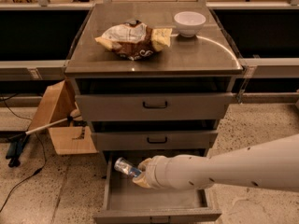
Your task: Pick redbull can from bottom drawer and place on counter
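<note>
Your gripper (140, 174) is raised above the open bottom drawer (156, 214), left of centre, on the end of the arm (224, 171) reaching in from the right. Its fingers pinch the right end of the can (124, 165). The can is tilted, with its silver end pointing up-left (blue band visible, lettering too small to read). On the counter (187, 55) are a crumpled snack bag (133, 40), print unreadable, and a white bowl (189, 23) just beside it. The two upper drawers are ajar.
</note>
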Robot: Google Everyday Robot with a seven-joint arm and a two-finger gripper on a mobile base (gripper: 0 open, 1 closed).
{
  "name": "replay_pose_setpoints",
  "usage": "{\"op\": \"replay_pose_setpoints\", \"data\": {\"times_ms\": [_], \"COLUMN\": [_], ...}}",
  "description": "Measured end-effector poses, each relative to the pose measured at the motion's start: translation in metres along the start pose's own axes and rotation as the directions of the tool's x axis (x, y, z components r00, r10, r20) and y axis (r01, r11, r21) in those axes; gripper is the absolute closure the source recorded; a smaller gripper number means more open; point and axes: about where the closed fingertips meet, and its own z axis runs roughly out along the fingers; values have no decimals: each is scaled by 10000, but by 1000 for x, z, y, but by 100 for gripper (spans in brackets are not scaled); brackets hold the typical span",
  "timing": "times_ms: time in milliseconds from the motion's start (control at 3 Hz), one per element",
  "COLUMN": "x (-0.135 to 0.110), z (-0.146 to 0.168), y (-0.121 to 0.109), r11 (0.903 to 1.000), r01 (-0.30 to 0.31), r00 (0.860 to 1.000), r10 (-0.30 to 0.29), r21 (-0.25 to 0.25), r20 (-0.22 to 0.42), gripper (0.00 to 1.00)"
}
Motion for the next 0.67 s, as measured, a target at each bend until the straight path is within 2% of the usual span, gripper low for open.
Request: {"op": "replay_pose_setpoints", "data": {"times_ms": [333, 667], "x": [-22, -45], "z": [-25, -59], "y": [-11, -22], "r11": [9970, 9863], "r01": [435, 840], "r00": [9990, 9965], "r10": [-432, -834], "r21": [635, 1422], "r20": [-60, -101], "gripper": [100, 100]}}
